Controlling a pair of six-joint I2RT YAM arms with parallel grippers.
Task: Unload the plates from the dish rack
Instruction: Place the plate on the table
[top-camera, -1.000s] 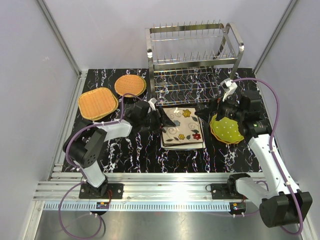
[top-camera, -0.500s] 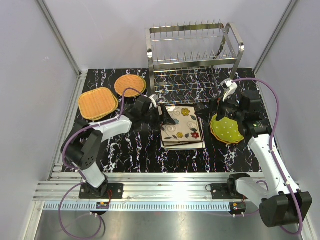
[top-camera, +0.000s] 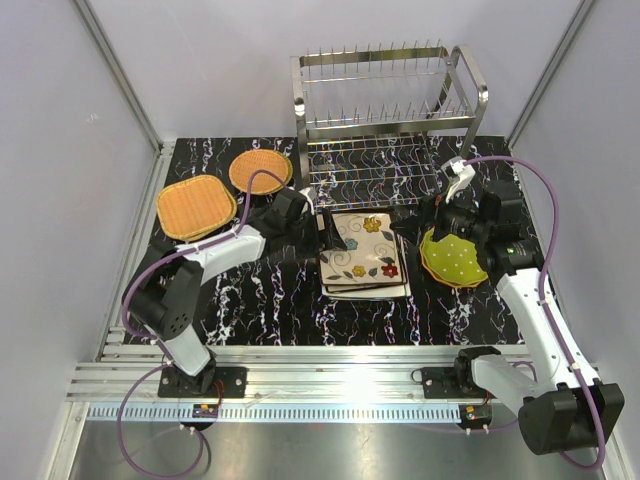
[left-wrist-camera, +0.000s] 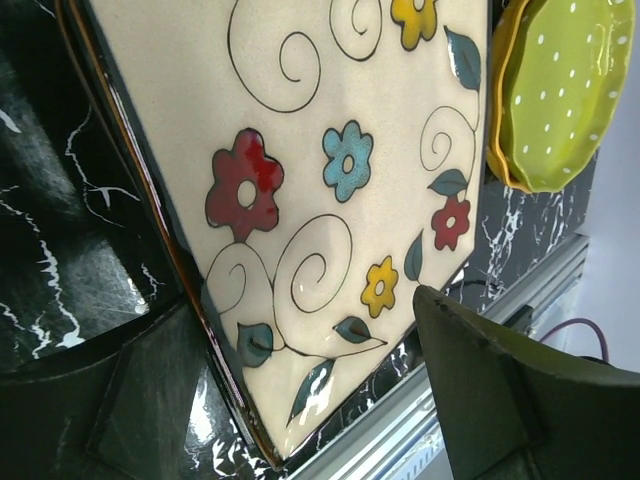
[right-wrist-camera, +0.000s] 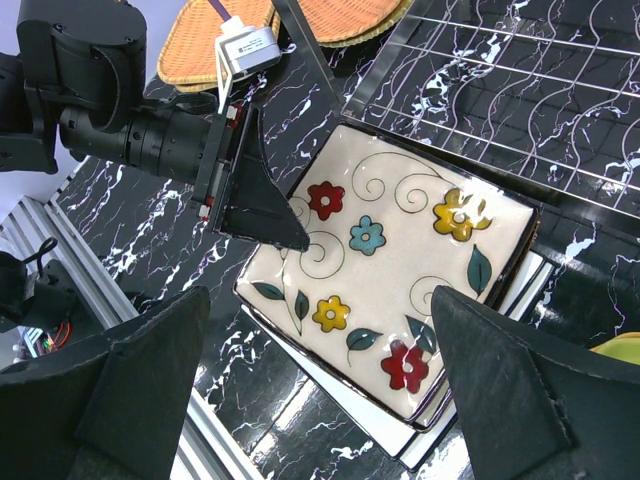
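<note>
The flower-patterned plate (top-camera: 365, 252) has its left edge under the left gripper (top-camera: 332, 233), whose jaws stand wide apart. Whether they touch it I cannot tell. It tops a stack of cream square plates (top-camera: 370, 292) on the desk (top-camera: 280, 300). The right gripper (right-wrist-camera: 320, 297), jaws spread too, hangs over the lime-green dotted plates (top-camera: 455, 258) just right of the stack. The orange woven plates (top-camera: 195, 207) lie far left, and the dish rack (top-camera: 385, 110) stands behind.

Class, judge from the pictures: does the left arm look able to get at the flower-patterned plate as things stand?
Probably yes: the left gripper sits at the edge of the flower-patterned plate, jaws open, with nothing between them.
</note>
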